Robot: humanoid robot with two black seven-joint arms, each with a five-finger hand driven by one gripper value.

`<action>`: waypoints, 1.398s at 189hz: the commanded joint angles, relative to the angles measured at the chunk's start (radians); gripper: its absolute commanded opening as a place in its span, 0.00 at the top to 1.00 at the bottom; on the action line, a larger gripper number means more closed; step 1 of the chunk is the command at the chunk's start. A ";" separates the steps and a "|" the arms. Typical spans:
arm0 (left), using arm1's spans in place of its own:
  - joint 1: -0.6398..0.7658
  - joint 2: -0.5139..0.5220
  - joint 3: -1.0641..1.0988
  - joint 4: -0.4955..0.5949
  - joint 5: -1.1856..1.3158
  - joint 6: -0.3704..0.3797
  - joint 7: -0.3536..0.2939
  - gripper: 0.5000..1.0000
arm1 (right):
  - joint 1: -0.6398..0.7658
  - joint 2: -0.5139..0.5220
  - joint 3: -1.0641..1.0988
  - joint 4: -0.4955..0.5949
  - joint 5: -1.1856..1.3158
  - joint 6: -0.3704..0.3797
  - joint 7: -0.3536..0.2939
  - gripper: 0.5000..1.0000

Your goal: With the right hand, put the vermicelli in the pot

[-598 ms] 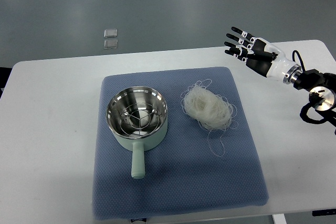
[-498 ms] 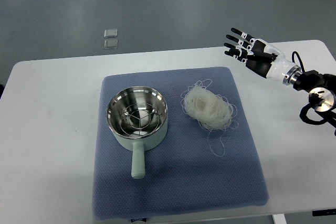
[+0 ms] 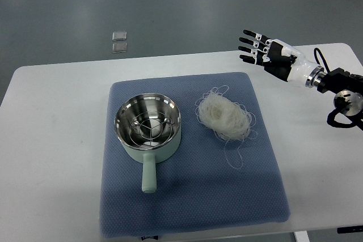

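A white nest of vermicelli (image 3: 224,116) lies on the blue mat (image 3: 193,196), just right of the pot. The pale green pot (image 3: 148,127) has a steel inside with a wire rack in it, and its handle points toward the near edge. My right hand (image 3: 261,51) hovers above the table's far right part, up and to the right of the vermicelli and well apart from it. Its fingers are spread and hold nothing. No left arm shows.
The white table (image 3: 51,140) carries the mat. Two small clear squares (image 3: 119,41) lie on the grey floor beyond the far edge. The right forearm and its cables (image 3: 343,103) occupy the table's right side.
My right hand has barely moved, fingers still spread. The vermicelli and pot have not moved.
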 commanded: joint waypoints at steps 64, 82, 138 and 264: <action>0.000 0.000 0.001 0.000 0.000 0.001 0.000 0.00 | 0.145 -0.029 -0.013 0.072 -0.860 0.043 0.104 0.03; 0.000 0.000 0.001 0.000 -0.001 0.001 0.000 0.00 | 0.174 -0.035 -0.017 0.112 -1.026 0.055 0.104 0.03; 0.000 0.000 0.001 -0.002 0.000 0.001 0.000 0.00 | 0.220 -0.002 -0.039 0.127 -1.261 0.036 0.103 0.04; 0.000 0.000 0.001 -0.002 0.000 0.001 0.000 0.00 | 0.217 0.078 -0.240 0.092 -1.311 -0.138 0.094 0.04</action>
